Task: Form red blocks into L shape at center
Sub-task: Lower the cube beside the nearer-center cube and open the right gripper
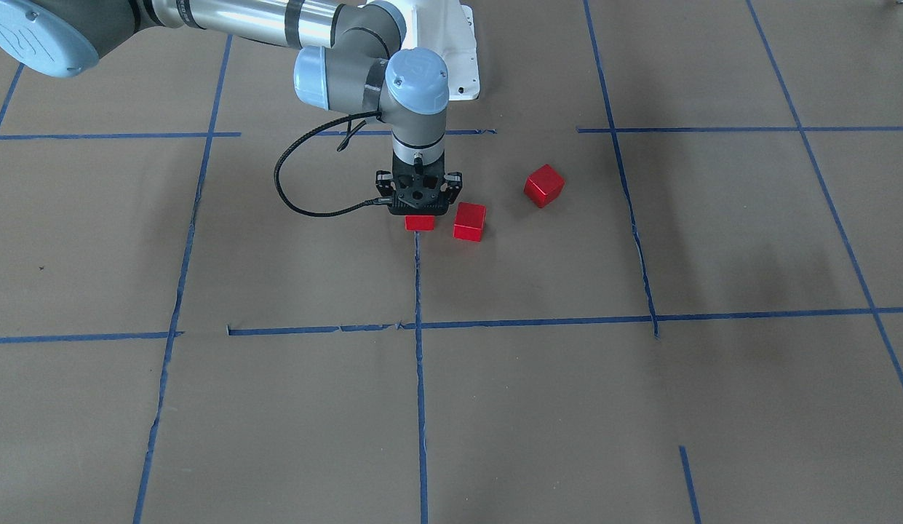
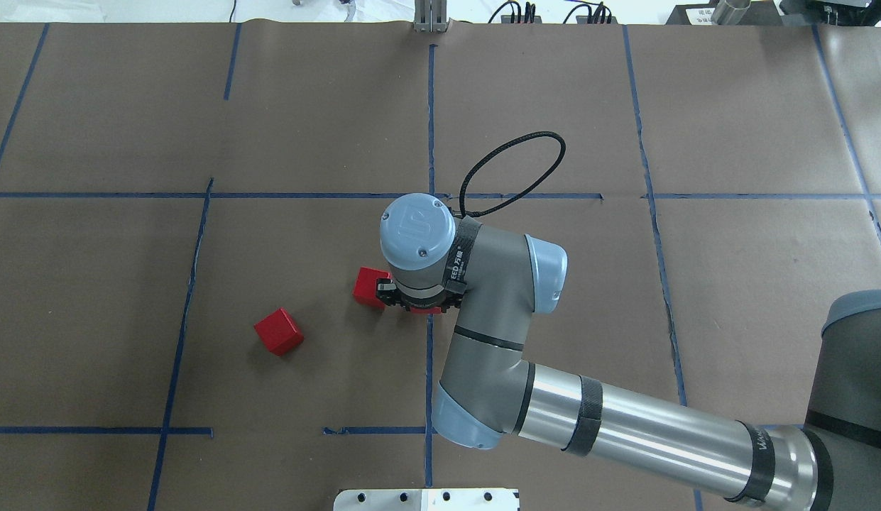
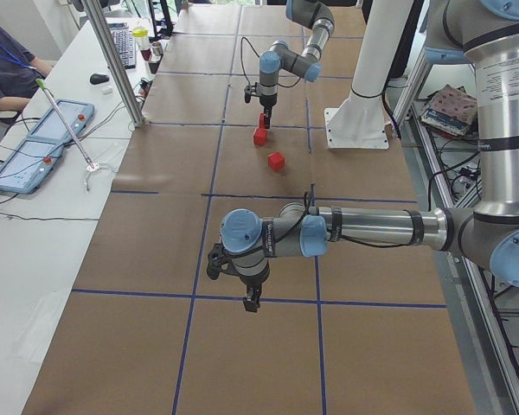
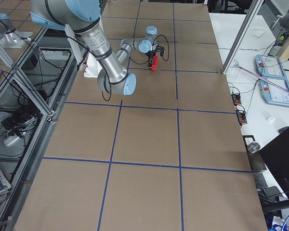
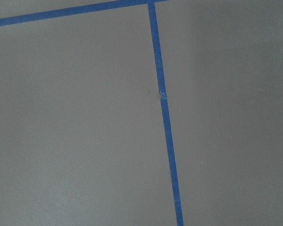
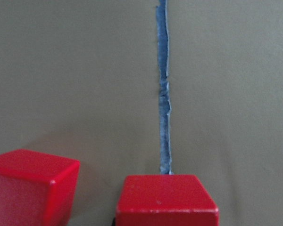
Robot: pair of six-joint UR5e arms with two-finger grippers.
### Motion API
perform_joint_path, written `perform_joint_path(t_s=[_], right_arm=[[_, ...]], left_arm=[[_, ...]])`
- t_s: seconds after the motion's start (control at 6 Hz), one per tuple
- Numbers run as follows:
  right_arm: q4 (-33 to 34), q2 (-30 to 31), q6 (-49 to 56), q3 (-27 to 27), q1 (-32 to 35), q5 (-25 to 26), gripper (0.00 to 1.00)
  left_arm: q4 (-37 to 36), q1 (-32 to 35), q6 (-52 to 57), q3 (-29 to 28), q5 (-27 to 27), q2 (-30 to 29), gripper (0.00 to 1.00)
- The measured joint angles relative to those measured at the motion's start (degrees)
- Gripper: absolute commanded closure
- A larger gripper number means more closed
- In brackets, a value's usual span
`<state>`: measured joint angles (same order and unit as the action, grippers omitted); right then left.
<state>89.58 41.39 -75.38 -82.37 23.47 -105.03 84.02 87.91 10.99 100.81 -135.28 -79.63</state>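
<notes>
Center cell (image 1: pixel 538 269), right gripper (image 1: pixel 420 209) over midline block (image 1: pixel 420 223), second block (image 1: pixel 469 221) beside

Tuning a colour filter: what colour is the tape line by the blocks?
The tape line is blue, clearest in the right wrist view.

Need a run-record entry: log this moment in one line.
right gripper: over first red block on center tape line, grip unclear; second red block: beside, gap; third red block: apart; left gripper: over bare paper
</notes>
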Motion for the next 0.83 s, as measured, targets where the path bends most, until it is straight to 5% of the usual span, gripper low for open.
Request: perform_joint_path(t_s=[0.17, 0.5, 0.83], right_arm=[[-0.04, 0.03, 0.12, 0.10, 0.00, -0.02, 0.66], [-0.10, 0.09, 0.28, 0.19, 0.00, -0.08, 0.29], [-0.11, 0.26, 0.32, 0.26, 0.00, -0.04, 0.28]], left_arm=[[0.00, 0.04, 0.00, 0.00, 0.01, 0.00, 0.00], [0.00, 0.01, 0.00, 0.00, 0.02, 0.00, 0.00], [0.00, -0.01, 0.00, 0.00, 0.02, 0.00, 0.00]])
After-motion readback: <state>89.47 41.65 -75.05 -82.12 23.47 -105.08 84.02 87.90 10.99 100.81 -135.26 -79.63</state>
